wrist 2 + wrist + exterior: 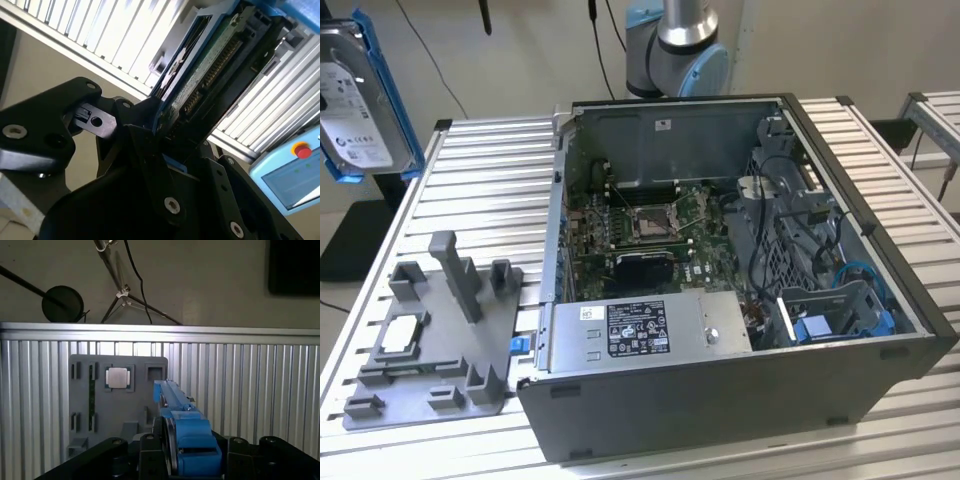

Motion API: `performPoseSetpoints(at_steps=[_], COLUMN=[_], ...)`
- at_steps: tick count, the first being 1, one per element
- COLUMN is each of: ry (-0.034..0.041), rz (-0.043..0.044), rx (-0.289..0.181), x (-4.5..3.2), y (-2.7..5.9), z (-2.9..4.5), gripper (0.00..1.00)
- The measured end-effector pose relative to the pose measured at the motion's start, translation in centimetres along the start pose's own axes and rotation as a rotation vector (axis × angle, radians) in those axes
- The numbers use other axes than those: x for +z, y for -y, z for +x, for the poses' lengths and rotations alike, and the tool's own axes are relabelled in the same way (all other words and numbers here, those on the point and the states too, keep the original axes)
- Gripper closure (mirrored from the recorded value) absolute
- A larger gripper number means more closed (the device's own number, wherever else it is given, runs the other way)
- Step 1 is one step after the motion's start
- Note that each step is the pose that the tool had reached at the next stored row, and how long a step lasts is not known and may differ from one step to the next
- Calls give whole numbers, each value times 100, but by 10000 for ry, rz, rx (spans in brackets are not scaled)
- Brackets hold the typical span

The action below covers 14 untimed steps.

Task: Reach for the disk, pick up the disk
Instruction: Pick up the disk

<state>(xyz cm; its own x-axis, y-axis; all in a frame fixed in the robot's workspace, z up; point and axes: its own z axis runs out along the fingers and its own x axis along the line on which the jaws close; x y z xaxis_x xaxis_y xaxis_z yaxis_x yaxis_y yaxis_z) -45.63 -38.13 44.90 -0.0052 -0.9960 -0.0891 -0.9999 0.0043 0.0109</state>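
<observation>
The disk [355,100] is a silver-grey drive with a white label in a bright blue frame. It hangs in the air at the exterior view's upper left, above the far corner of the slatted table [490,180]. In the second wrist view my gripper [165,135] is shut on the disk [210,65], which shows edge-on with its connector side up. In the first wrist view the disk's blue frame [180,415] stands between the black fingers [150,452] of my gripper [192,452], above the grey fixture.
An open computer case [880,290] fills the exterior view's right half. A grey fixture [430,340] on the left carries a small square chip [402,335], which is the chip [118,377] in the first wrist view. A pendant with a red button [301,150] lies beyond the table.
</observation>
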Motion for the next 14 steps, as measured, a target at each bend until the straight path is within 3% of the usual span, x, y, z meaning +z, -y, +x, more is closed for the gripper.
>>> performPoseSetpoints(at_steps=[14], ry=[-1], rz=[-3], rx=[-12], x=[-333], y=[-3], z=[-30], gripper=[100])
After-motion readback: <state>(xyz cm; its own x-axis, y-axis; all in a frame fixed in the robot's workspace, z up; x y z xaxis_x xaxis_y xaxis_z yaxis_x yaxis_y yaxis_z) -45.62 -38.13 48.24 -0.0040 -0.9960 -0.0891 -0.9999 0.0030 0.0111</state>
